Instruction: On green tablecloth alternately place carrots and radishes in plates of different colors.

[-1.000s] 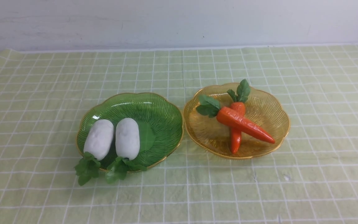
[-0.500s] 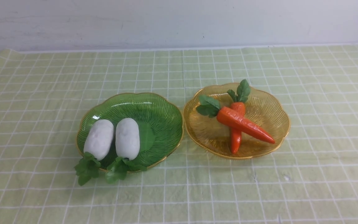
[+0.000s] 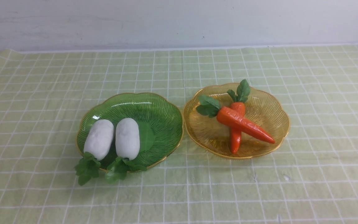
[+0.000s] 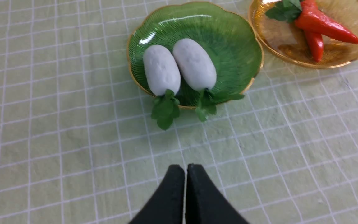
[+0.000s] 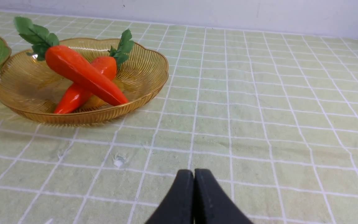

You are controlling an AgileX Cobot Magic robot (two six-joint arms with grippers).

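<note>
Behind the table a plain whitish wall [image 3: 179, 21] is seen, and the whole tabletop is covered by a pale yellow-green tablecloth with a thin white grid [image 3: 322, 174], slightly wrinkled. Two translucent ribbed scalloped plastic plates with gold rims are set side by side near the middle, their rims almost touching. In the green plate [image 3: 157, 109], on the robot's left, two matte white stubby toy radishes [image 3: 113, 138] are laid side by side, their dark green leafy tops hanging over the near rim onto the cloth. In the amber-yellow plate [image 3: 266, 105], on the right, two glossy orange tapered toy carrots [image 3: 239, 123] are crossed, the longer one resting on the shorter, with the leaf tufts pointing towards the far rim. No vegetable is left on the cloth. The left gripper [image 4: 185, 169] is held above bare cloth near the green plate, its black fingers pressed together on nothing; the right gripper [image 5: 194, 174] is likewise closed and empty, over bare cloth beside the amber plate. The sorting is judged to be complete, with nothing further to be placed; at most, the arms remain to be parked.
</note>
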